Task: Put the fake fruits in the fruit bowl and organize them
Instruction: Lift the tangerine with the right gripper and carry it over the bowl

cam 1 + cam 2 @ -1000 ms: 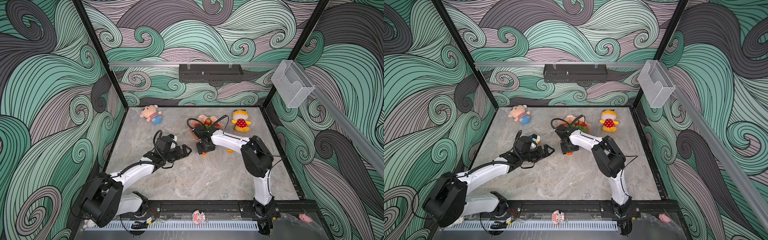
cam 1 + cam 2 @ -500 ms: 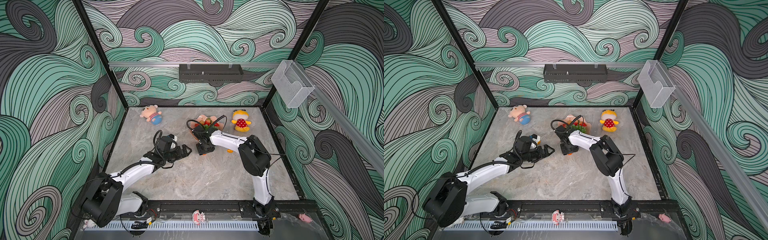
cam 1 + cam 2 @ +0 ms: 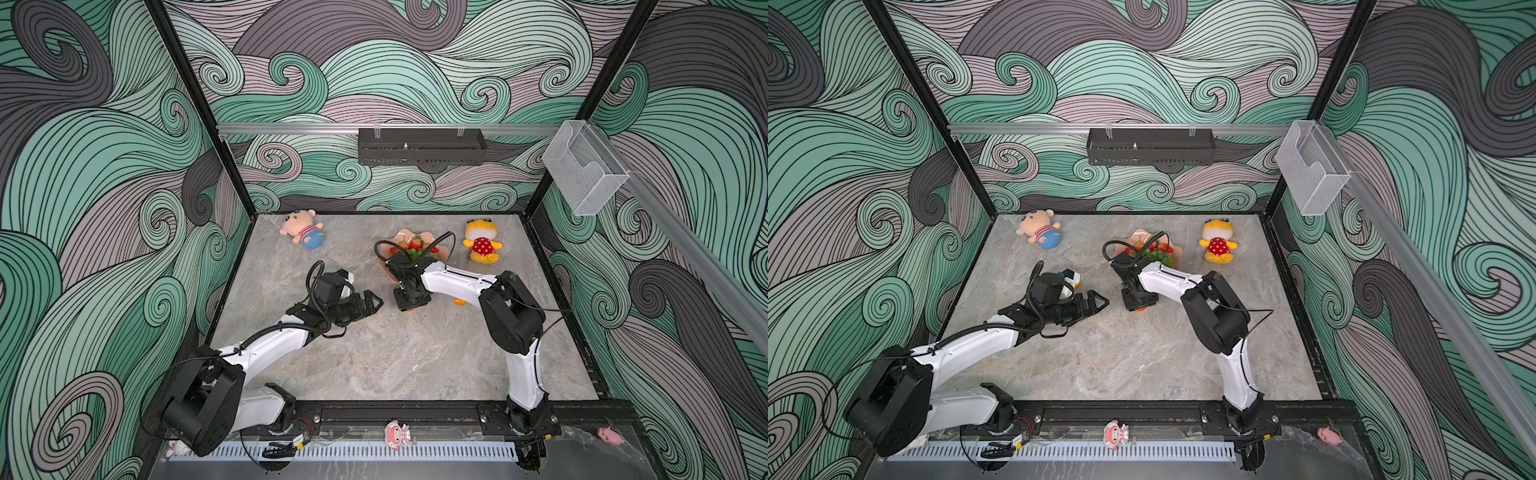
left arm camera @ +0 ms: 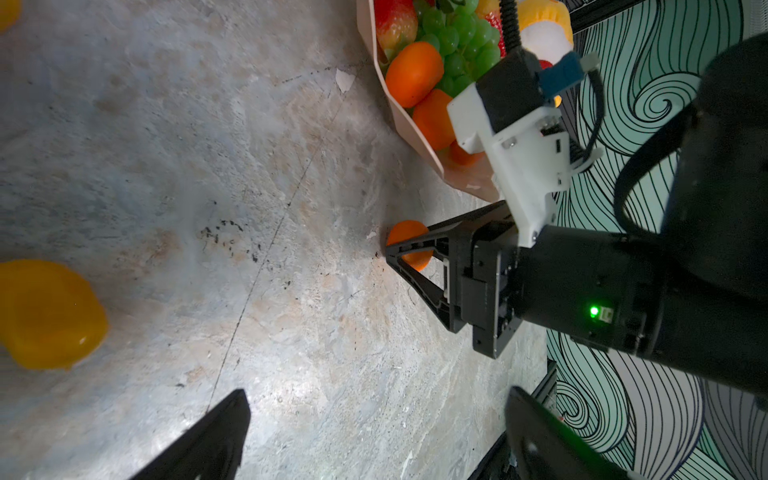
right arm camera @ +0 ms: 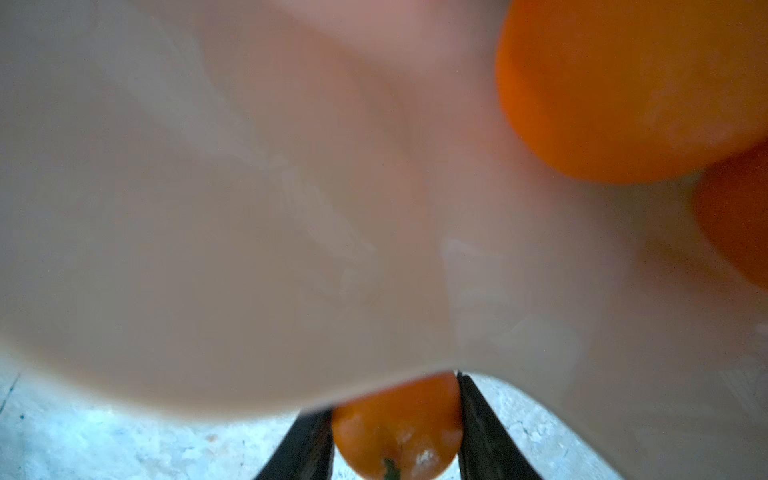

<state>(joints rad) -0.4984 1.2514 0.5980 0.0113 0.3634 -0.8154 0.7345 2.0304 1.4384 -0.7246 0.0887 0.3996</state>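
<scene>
The salmon-pink fruit bowl [image 3: 444, 252] [image 3: 1177, 252] [image 4: 465, 183] stands at the back middle of the table. It holds a green grape bunch [image 4: 461, 37], a strawberry [image 4: 395, 20] and tangerines [image 4: 413, 72]. Just in front of it my right gripper [image 3: 410, 305] [image 5: 395, 395] points straight down at the table. Its fingers press both sides of a tangerine [image 5: 399, 436] [image 4: 409, 237] [image 3: 1140, 308] that rests on the table. The bowl's wall [image 5: 249, 208] fills the right wrist view, blurred. My left gripper [image 3: 374, 301] [image 3: 1100, 300] [image 4: 374, 411] hangs above the table to the left, open and empty.
A yellow-orange fruit [image 4: 45, 313] lies on the table near my left gripper. Another orange fruit [image 3: 459, 302] shows under my right forearm. A yellow red-dotted plush [image 3: 482, 245] sits right of the bowl, and a pink plush doll [image 3: 301, 230] at the back left.
The right gripper's fingers have drawn together onto the tangerine, and its arm has shifted slightly. The left arm has not moved.
</scene>
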